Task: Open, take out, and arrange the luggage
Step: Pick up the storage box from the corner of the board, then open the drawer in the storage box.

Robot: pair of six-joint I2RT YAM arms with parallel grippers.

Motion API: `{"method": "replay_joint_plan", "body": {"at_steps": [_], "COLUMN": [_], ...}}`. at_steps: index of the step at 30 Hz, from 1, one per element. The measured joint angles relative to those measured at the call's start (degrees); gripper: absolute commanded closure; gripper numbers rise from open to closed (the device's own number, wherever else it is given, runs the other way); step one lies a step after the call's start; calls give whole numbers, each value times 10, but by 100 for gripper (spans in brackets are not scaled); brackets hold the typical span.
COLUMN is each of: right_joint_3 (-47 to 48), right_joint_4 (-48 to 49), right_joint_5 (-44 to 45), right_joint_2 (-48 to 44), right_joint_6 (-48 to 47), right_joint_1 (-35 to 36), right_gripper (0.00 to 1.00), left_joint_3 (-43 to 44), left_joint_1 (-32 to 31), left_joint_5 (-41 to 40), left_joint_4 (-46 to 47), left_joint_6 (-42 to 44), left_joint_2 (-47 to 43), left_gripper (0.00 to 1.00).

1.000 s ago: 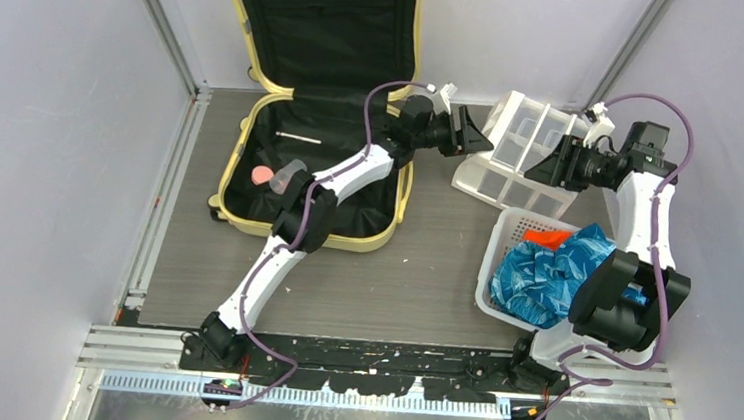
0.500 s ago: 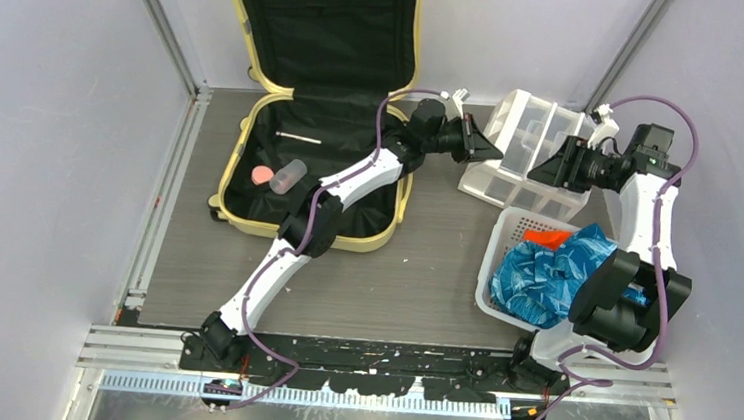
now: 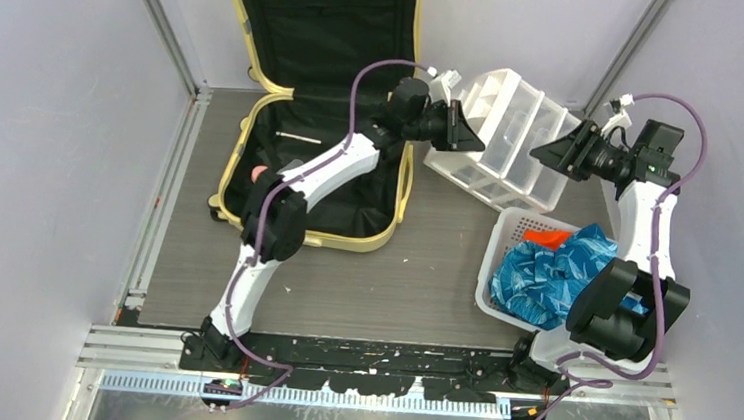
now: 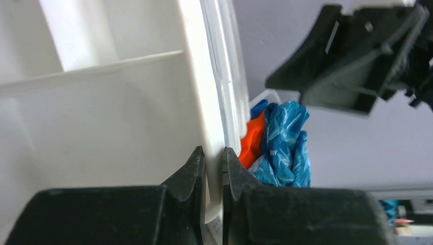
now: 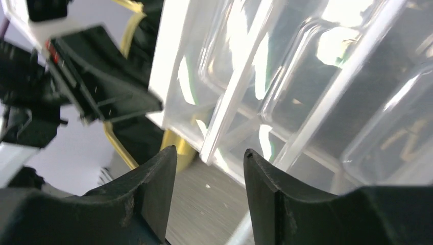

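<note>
Grip on the drawer bin (image 3: 510,131), luggage (image 3: 306,105) open to its left.

Overhead: my left gripper (image 3: 476,138) is clamped on the tilted bin. The luggage lies just left of it, long axis running away from the bases, lid against the back wall, nearer my left arm. Left wrist: both fingers (image 4: 191,173) squeeze the bin's white wall. Right wrist: my right gripper (image 5: 209,153) stands spread, with the bin's clear edge between its jaws, untouched as far as I can tell.

The left arm (image 3: 321,166) and right arm (image 3: 640,221) had white links, black joints and black fingers (image 4: 189,173); a purple cable (image 3: 355,93) trailed each.
</note>
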Motion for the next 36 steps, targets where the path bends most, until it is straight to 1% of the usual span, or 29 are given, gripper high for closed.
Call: {"method": "replay_joint_plan", "body": {"at_steps": [2,6,11,15,19,24,29,32,36], "right_joint_3": [-2,-2,1,2,2,10,17,17,1], "right_joint_4": [65,195,322,386,408,375,374,422,521], "right_joint_5": [-9,-12,12,30,43,74,76,56,42], "right_joint_2": [2,5,30,70,101,104,107,120,142], "right_joint_6": [83,244,414,499,539,518,518,563,650], "right_joint_1": [2,21,81,128,144,144,153,161,168], "right_gripper": [46,45,45,44,43,38,38,39,42], "left_joint_3": [-23,-50,-70,-72,-72,-74,-74,-74,-73], "left_joint_1": [0,0,-1,-1,-4,-7,-8,-7,-1], "left_joint_5": [-9,-35,-53,-62,-74,-71,-73,-74,-75], "left_joint_4": [-37,-96,-137,-141,-141,-142,-142,-142,-146], "left_joint_6": [56,142,189,200,201,205,205,200,193], "left_joint_2": [-50,-117,-149,-150,-150,-152,-152,-152,-152], "left_gripper": [100,100,100,100,100,100,100,100,100]}}
